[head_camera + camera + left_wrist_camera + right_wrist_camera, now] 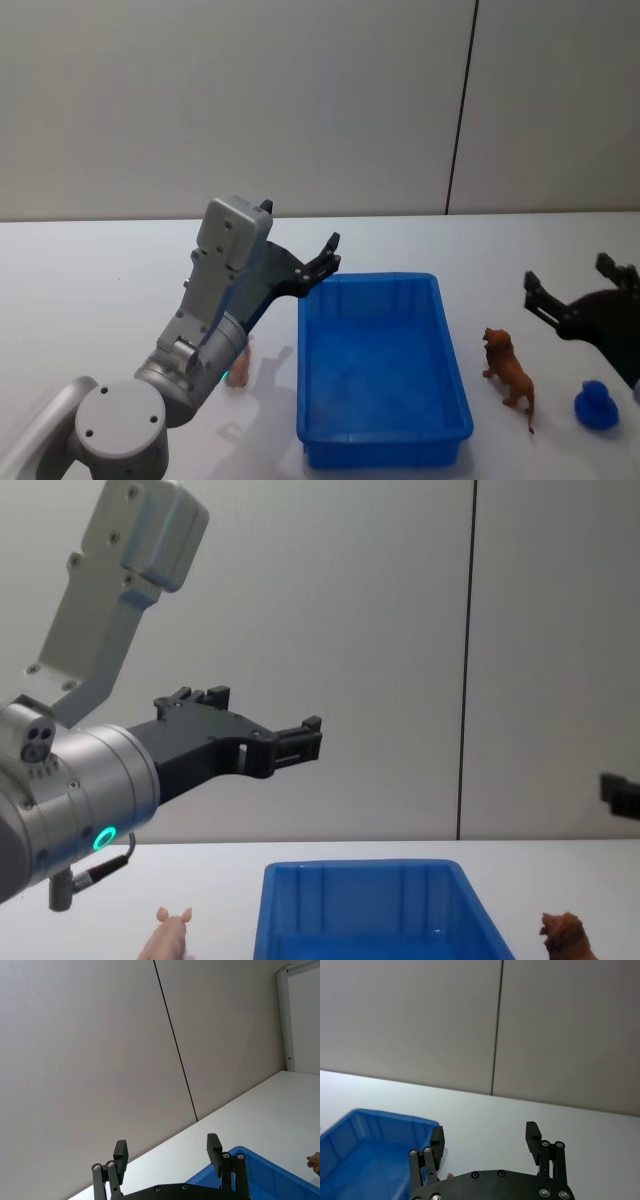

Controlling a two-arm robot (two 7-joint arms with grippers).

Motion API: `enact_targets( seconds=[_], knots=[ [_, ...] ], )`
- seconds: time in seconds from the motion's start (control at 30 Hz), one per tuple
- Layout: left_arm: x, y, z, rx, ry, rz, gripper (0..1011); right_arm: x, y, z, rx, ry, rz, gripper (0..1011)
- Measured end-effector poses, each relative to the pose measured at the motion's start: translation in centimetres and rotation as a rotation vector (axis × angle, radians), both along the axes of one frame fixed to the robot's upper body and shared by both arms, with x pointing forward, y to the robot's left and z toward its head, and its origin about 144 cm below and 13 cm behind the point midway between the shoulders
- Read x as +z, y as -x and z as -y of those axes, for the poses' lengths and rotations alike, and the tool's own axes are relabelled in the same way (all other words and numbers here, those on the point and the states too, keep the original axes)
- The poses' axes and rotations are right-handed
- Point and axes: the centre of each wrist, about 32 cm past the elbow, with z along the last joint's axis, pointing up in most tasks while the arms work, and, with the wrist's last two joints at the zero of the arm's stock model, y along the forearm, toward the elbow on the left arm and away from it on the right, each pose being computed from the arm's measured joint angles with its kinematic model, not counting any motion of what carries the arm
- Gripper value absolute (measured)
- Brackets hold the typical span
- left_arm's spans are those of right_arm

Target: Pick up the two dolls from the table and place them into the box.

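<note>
The left gripper hangs empty, fingers apart, over the far left corner of the box. The right gripper, also spread, hovers beyond the brown doll. The pink doll stands left of the box; both look light and stiff, best pinched across the body.

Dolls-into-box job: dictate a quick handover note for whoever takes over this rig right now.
Left gripper: jaws open, holding nothing, raised by the far left corner of the box.
Right gripper: jaws open, holding nothing, right of the box, beyond the brown doll.
Pink doll: on the table, left of the box, beside the left arm.
Brown doll: standing on the table, right of the box.
Box: nothing inside.
Done: no doll placed yet.
Left: pick up both dolls and put them in the box.
</note>
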Motion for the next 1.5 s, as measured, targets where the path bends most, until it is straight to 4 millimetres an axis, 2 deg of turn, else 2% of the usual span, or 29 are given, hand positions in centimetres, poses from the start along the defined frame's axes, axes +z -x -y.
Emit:
enact_targets(
  seconds=[0.67, 1.5],
  knots=[
    [0.0, 0.0, 0.0, 0.000, 0.000, 0.000, 1001, -1.5, 2.0, 2.2, -0.097, 0.075, -0.223, 1001],
    [0.0, 0.0, 0.0, 0.000, 0.000, 0.000, 1001, -5.1, 1.7, 3.4, -0.097, 0.034, -0.411, 1001]
  ],
)
